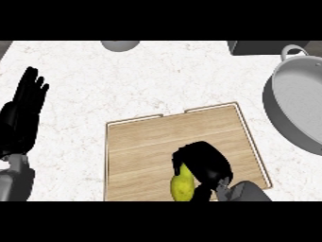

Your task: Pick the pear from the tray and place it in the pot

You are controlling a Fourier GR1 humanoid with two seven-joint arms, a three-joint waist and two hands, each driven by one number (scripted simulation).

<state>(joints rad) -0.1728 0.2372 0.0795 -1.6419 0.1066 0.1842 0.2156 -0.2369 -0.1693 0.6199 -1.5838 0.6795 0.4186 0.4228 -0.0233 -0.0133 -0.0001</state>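
A yellow-green pear (182, 186) lies on the wooden tray (149, 142) near its front edge. My right hand (207, 163) is curled over the pear's top and right side, hiding part of it. The grey metal pot (309, 101) stands at the right edge of the counter, its inside bare and one loop handle at the back. My left hand (20, 113) rests open at the left, fingers up, far from the tray.
A grey rounded object (120, 45) sits at the counter's back edge. A dark block (255, 47) lies at the back right behind the pot. White speckled counter (156, 80) spreads between tray and back edge.
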